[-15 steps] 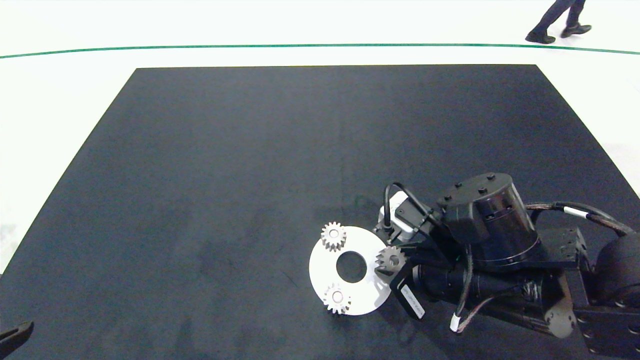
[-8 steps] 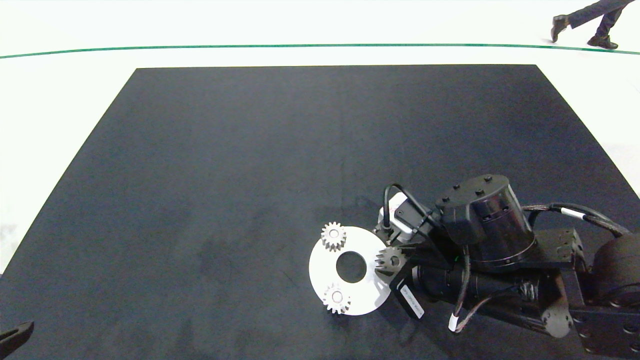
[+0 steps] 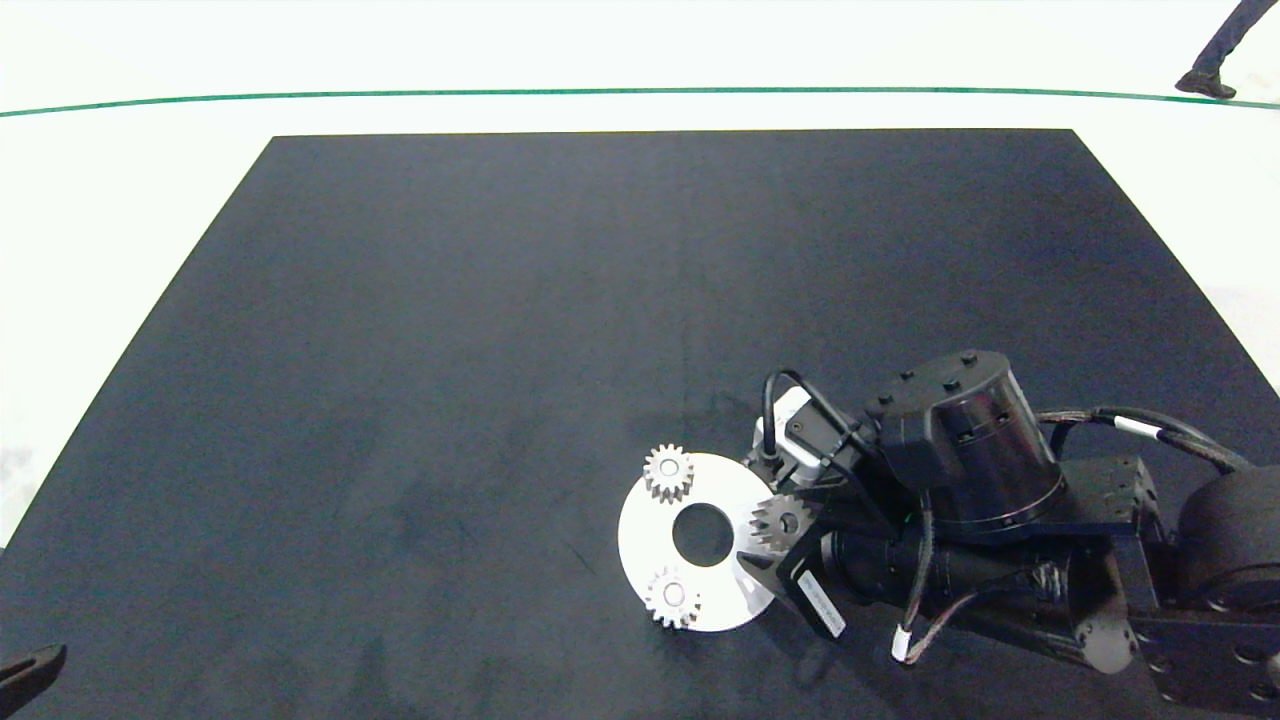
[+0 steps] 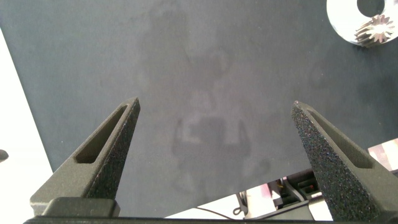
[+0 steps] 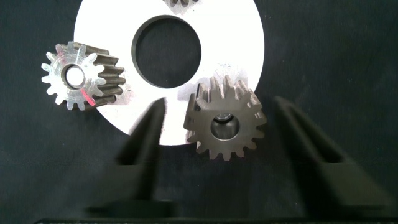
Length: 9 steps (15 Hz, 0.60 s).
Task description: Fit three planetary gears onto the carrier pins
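Observation:
The white carrier disc (image 3: 650, 540) lies at the near middle of the black mat. Three silvery planetary gears rest on it: one at its far side (image 3: 667, 472), one at its near side (image 3: 672, 597), one at its right rim (image 3: 781, 520). Whitish carrier pins show in the holes of the first two, as in the gear (image 5: 79, 78) of the right wrist view. My right gripper (image 3: 778, 532) is open astride the right-rim gear (image 5: 225, 124), a gap on each side. The pin in that gear's hole is not clear. My left gripper (image 4: 212, 109) hangs open over bare mat.
The left gripper's tip (image 3: 30, 672) peeks in at the near left corner. The left wrist view shows the disc (image 4: 342, 18) with a gear (image 4: 373, 30) at a distance. A person's shoe (image 3: 1205, 84) is on the floor beyond the mat (image 3: 450, 330).
The right gripper's fingers have spread apart from the right-rim gear, one finger now lying over the disc's near right edge. The gear stays put. The person has walked off rightward.

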{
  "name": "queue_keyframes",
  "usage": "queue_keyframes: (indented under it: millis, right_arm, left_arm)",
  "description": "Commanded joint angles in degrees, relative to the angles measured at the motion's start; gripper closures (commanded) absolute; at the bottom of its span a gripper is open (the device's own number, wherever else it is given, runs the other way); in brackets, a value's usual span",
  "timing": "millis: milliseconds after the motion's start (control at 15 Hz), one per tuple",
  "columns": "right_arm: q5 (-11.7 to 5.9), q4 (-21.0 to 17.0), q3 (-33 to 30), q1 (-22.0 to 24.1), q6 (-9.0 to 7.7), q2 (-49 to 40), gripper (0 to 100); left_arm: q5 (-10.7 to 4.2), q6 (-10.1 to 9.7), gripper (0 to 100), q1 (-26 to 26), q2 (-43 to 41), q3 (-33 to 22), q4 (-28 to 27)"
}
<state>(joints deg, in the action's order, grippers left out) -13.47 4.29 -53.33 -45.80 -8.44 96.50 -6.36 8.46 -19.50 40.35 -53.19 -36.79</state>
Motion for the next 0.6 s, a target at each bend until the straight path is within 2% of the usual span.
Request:
queue_keyframes:
  millis: [67, 600]
  right_arm:
    - [-0.06, 0.1, 0.0, 0.1, -0.09, 0.0, 0]
    - [0.02, 0.1, -1.9, 0.6, 0.09, 0.4, 0]
  left_arm:
    - [-0.05, 0.07, 0, 0.0, 0.1, -0.1, -0.2]
    - [-0.05, 0.07, 0, 0.1, -0.1, -0.1, -0.2]
